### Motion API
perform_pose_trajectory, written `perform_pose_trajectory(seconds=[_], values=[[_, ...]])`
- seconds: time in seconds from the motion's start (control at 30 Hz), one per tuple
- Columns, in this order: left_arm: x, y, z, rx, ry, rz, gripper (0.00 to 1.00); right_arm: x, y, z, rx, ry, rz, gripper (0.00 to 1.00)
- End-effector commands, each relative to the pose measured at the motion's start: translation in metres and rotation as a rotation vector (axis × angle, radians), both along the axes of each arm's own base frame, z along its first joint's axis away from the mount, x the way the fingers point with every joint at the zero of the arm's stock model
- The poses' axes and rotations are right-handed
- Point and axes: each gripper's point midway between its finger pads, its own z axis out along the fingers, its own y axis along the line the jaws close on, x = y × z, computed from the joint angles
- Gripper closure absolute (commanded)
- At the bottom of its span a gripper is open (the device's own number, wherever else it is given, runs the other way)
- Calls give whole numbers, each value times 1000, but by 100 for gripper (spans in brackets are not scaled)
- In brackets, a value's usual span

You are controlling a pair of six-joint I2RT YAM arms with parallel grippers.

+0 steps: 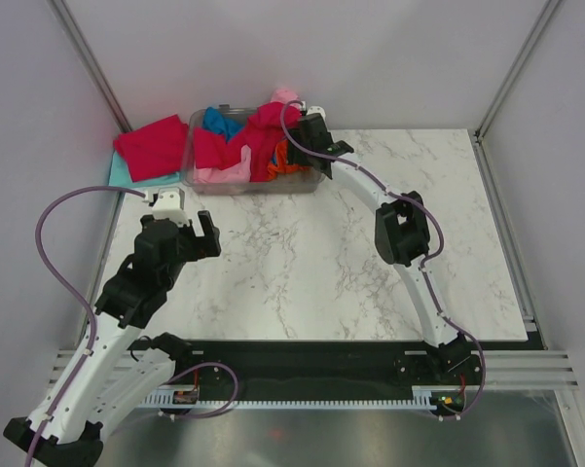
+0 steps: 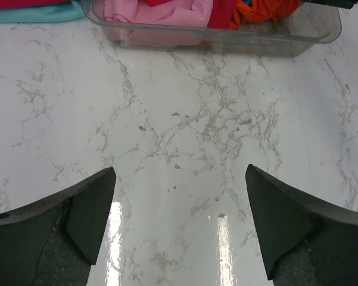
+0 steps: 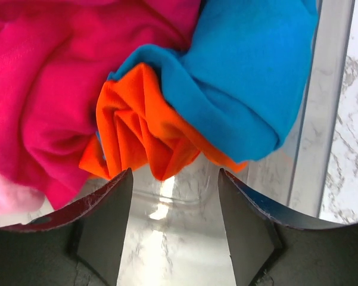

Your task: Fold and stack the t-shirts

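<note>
— Which tool sits nearest the arm bases?

— The left gripper [image 1: 183,222]. It hovers above the bare marble table [image 1: 302,282], well short of the bin. In its wrist view the two dark fingers [image 2: 89,214] are spread wide, and only tabletop shows between them.

— And the other arm?

— It stretches across the table, and the right gripper [image 1: 294,151] is inside the right end of the clear grey bin [image 2: 313,33]. Its jaws stand well apart and are not clamped on any cloth.

— Where is the orange t-shirt [image 3: 137,131]?

— It is in that bin, bunched into tight folds directly ahead of the right gripper. Its lowest fold hangs down to the level of the fingertips, over the gap between them. Whether either finger touches it cannot be told. The clear floor of the bin shows below the fold.

— What crowds it?

— The blue t-shirt [image 3: 244,77] curls over its top and right side. The crimson t-shirt [image 3: 41,89] presses against its left. A bit of the pink t-shirt [image 3: 6,196] shows in the lower left corner of that view.

— Is anything outside the bin?

— At the far left of the table, against the bin's left wall, a folded red t-shirt [image 1: 151,146] lies on a teal t-shirt [image 1: 120,173]. The teal edge sticks out on the near side.
</note>
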Motion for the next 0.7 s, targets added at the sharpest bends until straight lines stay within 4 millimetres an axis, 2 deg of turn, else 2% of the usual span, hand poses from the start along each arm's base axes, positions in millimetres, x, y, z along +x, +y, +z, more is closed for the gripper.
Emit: perform_pose_trajectory(seconds=[0.0,0.13,0.23,0.33,0.37,0.4,0.47,0.5,0.57,0.6,0.67], values=[[3,-4,9,-29,-28,-8,3,20,3,16,52,-64,-35,33],[3,-4,9,-30,-29,-9,3,28,4,2,61,-61,-53,35],[3,-5,10,-32,-28,-15,3,32,8,-11,71,-55,-53,40],[2,-5,10,-33,-29,-16,3,35,12,-20,78,-50,-50,51],[2,-5,9,-32,-28,-15,3,35,13,-21,84,-47,-51,57],[3,-5,10,-33,-29,-15,3,36,13,-23,89,-45,-50,78],[3,-5,8,-32,-25,-16,3,33,16,-19,109,-39,-41,97],[3,-5,8,-32,-25,-16,3,30,17,-9,121,-46,-36,100],[4,-6,8,-29,-22,-17,3,26,24,7,150,-60,-5,100],[4,-6,8,-28,-21,-17,4,23,29,34,183,-99,20,100],[3,-5,8,-26,-22,-11,4,17,39,70,229,-150,80,100]])
